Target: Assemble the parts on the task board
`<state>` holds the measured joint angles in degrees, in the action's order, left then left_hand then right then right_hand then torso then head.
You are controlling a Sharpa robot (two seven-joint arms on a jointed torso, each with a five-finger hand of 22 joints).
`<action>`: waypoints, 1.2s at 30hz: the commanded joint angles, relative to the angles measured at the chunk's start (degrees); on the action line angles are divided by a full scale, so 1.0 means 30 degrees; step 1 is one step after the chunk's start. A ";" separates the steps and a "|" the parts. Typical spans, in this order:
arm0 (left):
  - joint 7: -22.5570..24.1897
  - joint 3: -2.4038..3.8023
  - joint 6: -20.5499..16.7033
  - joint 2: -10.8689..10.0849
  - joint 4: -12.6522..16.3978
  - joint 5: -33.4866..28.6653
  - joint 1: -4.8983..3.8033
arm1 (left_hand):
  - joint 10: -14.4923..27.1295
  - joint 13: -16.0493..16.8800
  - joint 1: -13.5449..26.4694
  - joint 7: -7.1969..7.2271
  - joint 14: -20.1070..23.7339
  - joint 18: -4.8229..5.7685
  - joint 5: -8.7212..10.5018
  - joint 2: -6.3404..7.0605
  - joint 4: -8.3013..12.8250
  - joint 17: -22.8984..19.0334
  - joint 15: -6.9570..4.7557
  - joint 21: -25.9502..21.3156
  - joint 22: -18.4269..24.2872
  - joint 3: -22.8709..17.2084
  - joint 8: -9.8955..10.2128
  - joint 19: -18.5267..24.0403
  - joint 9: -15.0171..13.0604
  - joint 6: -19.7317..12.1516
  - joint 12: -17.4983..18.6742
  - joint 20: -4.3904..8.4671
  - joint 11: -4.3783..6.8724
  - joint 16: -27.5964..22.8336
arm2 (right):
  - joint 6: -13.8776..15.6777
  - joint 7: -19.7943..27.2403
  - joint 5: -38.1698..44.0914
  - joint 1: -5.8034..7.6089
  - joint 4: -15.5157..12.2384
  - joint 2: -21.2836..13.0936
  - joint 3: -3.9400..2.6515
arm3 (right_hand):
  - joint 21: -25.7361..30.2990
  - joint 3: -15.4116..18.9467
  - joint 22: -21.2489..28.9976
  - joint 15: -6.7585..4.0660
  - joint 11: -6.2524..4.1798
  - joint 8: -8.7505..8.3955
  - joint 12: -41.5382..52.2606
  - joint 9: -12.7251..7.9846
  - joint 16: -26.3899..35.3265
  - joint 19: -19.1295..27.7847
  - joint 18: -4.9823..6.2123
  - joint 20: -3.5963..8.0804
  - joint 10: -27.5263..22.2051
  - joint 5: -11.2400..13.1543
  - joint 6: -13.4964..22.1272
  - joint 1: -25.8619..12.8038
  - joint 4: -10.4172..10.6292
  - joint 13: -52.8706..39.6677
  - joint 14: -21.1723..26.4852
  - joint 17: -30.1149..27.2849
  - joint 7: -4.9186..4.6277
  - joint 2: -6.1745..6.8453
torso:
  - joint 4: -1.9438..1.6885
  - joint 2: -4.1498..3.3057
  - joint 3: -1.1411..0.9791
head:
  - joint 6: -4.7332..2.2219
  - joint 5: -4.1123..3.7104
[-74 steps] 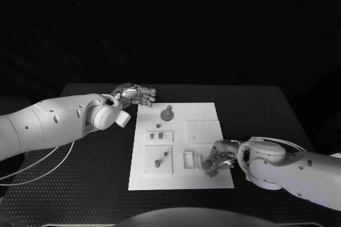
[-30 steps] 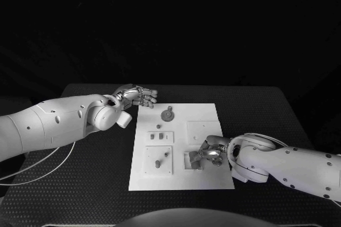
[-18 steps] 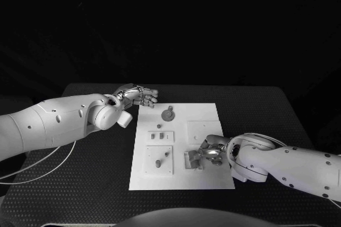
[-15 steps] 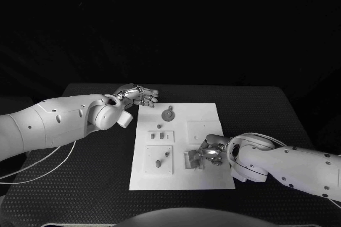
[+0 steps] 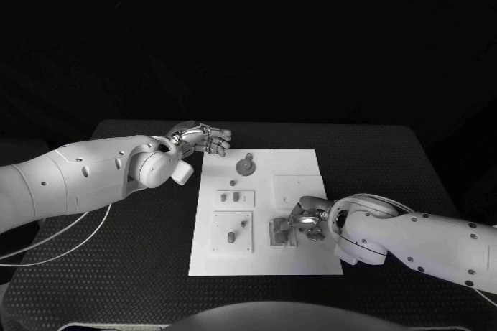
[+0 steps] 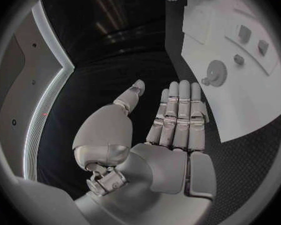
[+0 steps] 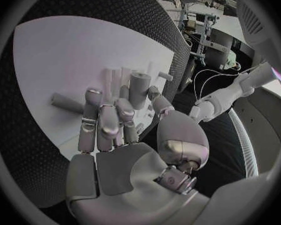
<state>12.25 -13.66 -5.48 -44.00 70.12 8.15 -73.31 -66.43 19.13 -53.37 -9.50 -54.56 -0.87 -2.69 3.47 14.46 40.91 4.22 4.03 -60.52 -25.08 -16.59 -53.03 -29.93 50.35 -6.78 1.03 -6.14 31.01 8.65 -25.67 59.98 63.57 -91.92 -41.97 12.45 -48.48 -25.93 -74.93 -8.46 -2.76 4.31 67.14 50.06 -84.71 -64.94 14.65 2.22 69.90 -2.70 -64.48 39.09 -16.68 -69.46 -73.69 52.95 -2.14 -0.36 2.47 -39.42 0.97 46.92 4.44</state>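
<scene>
- Board (image 5: 306,184) at table (image 5: 124,223) centre, gear (image 5: 245,166) at its 12 o'clock end.
- Left hand (image 5: 203,138) hovers off the board's 11 o'clock corner, fingers straight and together, thumb apart, holding nothing.
- Right hand (image 5: 307,222) at the board's 5 o'clock area, fingers curled over a grey part (image 7: 139,89) by the slots; can't tell if it grips it.

We cannot tell whether the right hand (image 5: 307,224) grips the small part (image 7: 139,88) beside its fingertips. Its fingers cover the slots under them on the task board (image 5: 311,263), whose small pieces are too tiny to identify.
</scene>
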 commanded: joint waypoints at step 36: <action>0.0088 0.0011 0.0254 -0.0010 0.0033 -0.0002 -0.0016 | -0.0008 -0.0032 0.0123 -0.0008 0.0036 0.0078 -0.0070 0.0021 -0.0118 0.0033 0.0109 -0.0041 0.0026 -0.0027 0.0054 0.0143 0.0011 -0.0071 0.0166 0.0050 -0.0090 -0.0098 | 0.0572 0.0525 0.0669 -0.0092 -0.0109 -0.0105 0.0031 | -0.0015 -0.0016 -0.0167 -0.0031 0.0037 -0.0065 -0.0210 -0.0183 -0.0084 0.0030 0.0102 0.0197 -0.0357 0.0022 -0.0322 -0.0732 0.0063 0.0090 0.0028 -0.0232 -0.0512 0.1699 | 0.0003 0.0006 0.0006 | 0.0056 0.0041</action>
<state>12.12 -13.66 -5.44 -44.07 70.12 8.15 -73.31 -66.43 19.09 -53.37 -9.50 -54.56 -0.87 -2.69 3.47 14.46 40.91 4.21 4.04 -60.54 -25.08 -16.58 -53.03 -29.93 50.35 -6.59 1.03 -6.14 31.01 8.91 -25.96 60.47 63.35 -92.05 -42.13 12.52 -48.48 -26.12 -74.91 -8.27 -2.66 4.32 66.70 49.57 -84.71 -64.89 14.41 2.35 69.00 -2.89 -64.85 36.96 -16.67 -69.17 -73.49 52.31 -2.79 4.25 2.48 -39.40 0.98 47.12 4.61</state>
